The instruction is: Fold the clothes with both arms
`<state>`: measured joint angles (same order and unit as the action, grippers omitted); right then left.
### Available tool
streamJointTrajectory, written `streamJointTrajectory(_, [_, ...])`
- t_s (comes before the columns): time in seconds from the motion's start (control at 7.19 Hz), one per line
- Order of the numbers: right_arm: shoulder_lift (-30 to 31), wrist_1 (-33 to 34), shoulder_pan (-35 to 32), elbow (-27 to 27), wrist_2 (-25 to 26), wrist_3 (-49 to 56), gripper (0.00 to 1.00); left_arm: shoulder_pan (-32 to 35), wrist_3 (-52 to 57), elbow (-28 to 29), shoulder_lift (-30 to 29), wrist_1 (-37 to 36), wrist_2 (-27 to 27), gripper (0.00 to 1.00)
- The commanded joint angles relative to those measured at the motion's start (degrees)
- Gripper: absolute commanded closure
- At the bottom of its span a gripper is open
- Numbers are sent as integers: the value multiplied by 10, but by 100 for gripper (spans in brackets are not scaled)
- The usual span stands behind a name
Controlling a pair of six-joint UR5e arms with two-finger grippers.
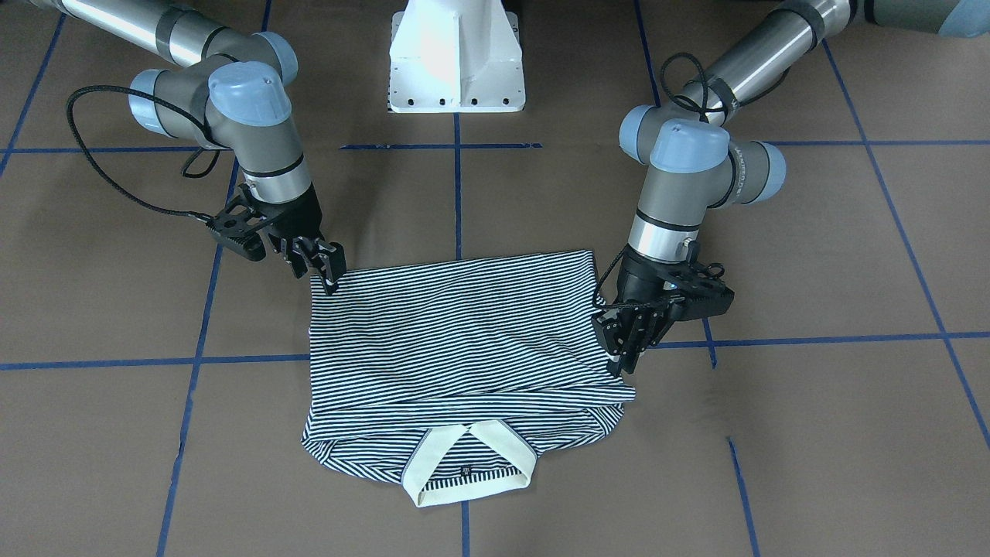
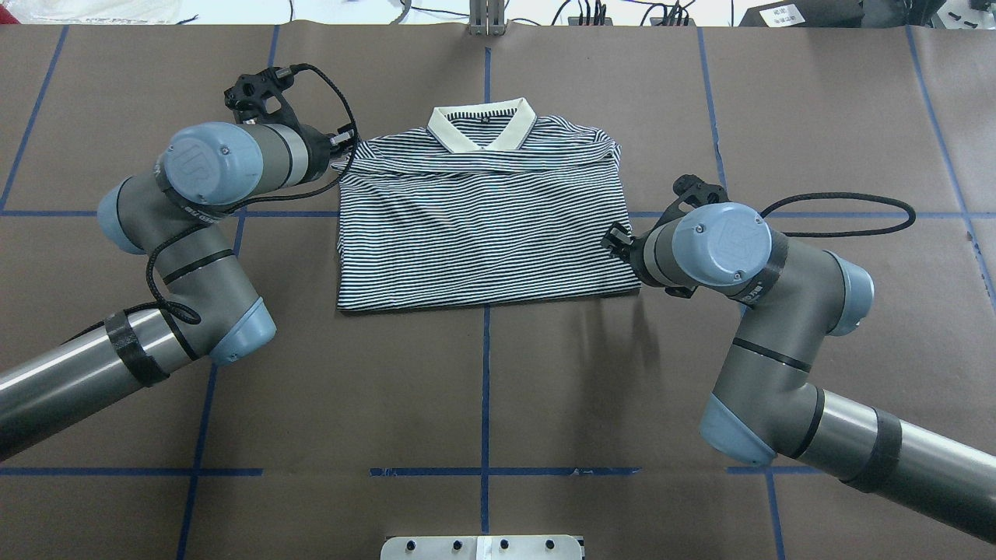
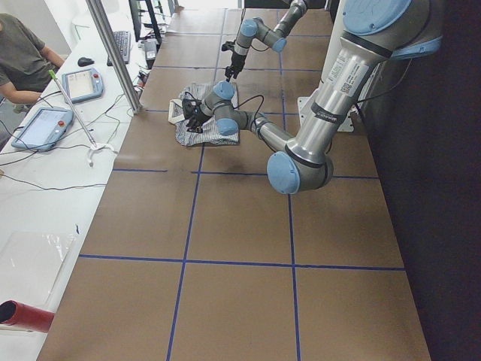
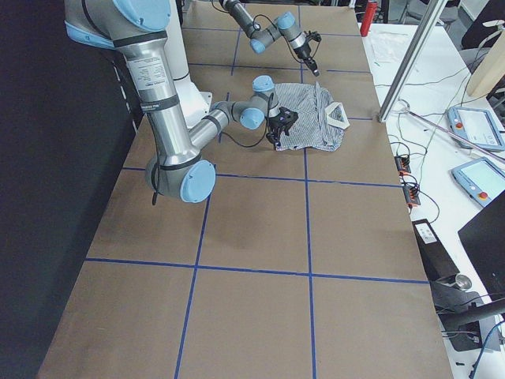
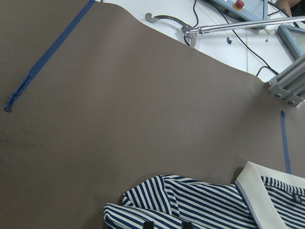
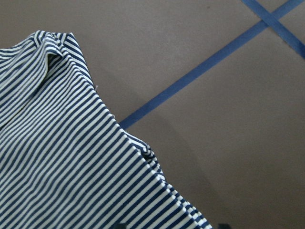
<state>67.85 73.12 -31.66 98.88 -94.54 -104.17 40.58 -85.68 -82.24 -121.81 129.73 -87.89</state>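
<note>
We're judging the navy-and-white striped polo shirt (image 2: 482, 233) mostly folded, doubled up to its cream collar (image 2: 450, 128); maybe one fold remaining; black right gripper (image 1: 319, 275) is straddling a corner, fingers wide; black left gripper (image 1: 626, 360): can't tell.

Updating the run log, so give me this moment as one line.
stage: polo shirt folded, collar showing | left gripper: at side edge | right gripper: at robot-side corner | grips: unclear

Overhead and front cameras look down from opposite sides, end cameras along the surface (image 2: 622, 373), wrist cameras close; all share the shirt (image 2: 482, 225).
</note>
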Motion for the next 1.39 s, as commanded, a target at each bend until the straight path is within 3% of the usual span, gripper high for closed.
streamJointTrajectory(0.0, [2, 0, 13, -7, 4, 0, 29, -1, 0, 0, -1, 0, 0, 68])
streamJointTrajectory(0.14, [2, 0, 17, -10, 7, 0, 30, -1, 2, 0, 0, 0, 0, 68])
streamJointTrajectory(0.42, [0, 1, 17, -12, 15, -1, 49, -1, 4, 1, 1, 0, 1, 68])
streamJointTrajectory(0.7, [-2, 1, 17, -16, 16, -1, 53, -1, 5, 1, 1, -1, 1, 68])
streamJointTrajectory(0.83, [-2, 1, 16, -16, 16, -1, 83, -1, 5, 1, 1, 0, 1, 68])
streamJointTrajectory(0.97, [-2, 1, 16, -15, 16, -1, 100, -1, 5, 1, 1, -1, 2, 68])
streamJointTrajectory(1.25, [0, 1, 13, -5, 16, 0, 100, -1, 4, 2, 1, 0, 1, 68])
